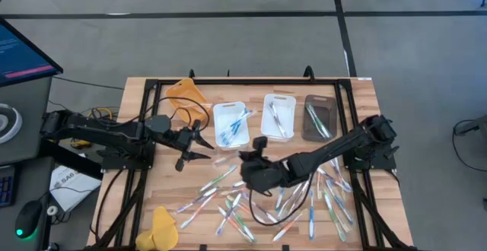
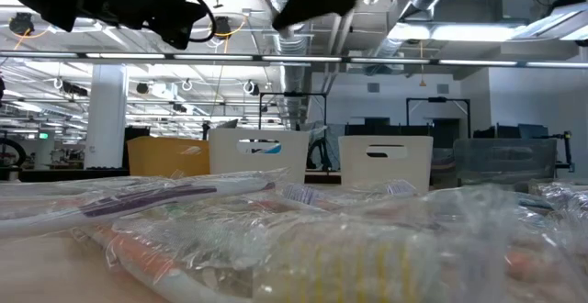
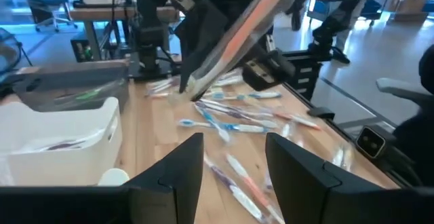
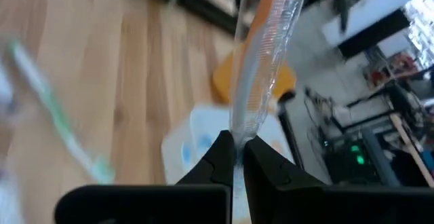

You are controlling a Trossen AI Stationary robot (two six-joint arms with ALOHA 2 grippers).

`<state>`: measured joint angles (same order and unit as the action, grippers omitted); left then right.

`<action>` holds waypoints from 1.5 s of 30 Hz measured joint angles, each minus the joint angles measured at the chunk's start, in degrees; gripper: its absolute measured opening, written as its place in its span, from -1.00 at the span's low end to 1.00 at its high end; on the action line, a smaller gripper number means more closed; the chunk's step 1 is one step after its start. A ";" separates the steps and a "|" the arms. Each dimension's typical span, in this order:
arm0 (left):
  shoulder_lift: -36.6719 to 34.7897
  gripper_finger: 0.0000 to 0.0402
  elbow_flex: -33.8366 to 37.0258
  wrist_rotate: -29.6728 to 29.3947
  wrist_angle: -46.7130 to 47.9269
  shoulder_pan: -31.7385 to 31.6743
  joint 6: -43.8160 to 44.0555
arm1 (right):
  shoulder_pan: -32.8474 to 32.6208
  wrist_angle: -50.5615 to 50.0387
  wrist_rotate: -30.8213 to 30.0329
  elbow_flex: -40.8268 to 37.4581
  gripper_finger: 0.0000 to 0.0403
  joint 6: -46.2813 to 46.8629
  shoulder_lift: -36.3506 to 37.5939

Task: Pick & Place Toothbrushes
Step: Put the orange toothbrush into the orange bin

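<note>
- Right gripper (image 4: 235, 157): jaws pinched on one wrapped orange toothbrush (image 4: 261, 61), lifted clear of the counter (image 1: 152, 186), likely for carrying to a tray.
- Left gripper (image 1: 199, 138): jaws part-open, empty, waiting near the blue-brush white tray (image 1: 230, 124).
- Loose toothbrushes (image 1: 228, 205): scattered on the near counter, unsorted.

Bare counter (image 1: 152, 182) lies open at the frame's middle left. Scattered toothbrushes (image 1: 251, 205) crowd the lower centre and right; four trays (image 1: 278, 118) line the upper edge, blocking passage there.
</note>
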<state>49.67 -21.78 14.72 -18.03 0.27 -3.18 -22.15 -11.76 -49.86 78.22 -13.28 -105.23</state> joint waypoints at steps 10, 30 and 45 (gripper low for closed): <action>4.06 -0.24 -0.07 -0.23 -14.34 0.00 -0.04 | 5.23 11.64 15.80 0.00 -0.98 -1.87 0.00; 20.65 -0.30 -0.02 -0.20 -37.05 1.39 -0.96 | 5.78 10.02 17.29 -0.02 -0.98 -1.16 -0.02; 20.68 -0.92 0.07 -0.16 -35.25 1.44 -0.85 | 6.88 2.03 22.82 0.00 -0.55 4.34 0.00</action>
<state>70.35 -21.71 14.57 -53.28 1.72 -4.03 -15.27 -9.73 -27.04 78.22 -8.94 -105.23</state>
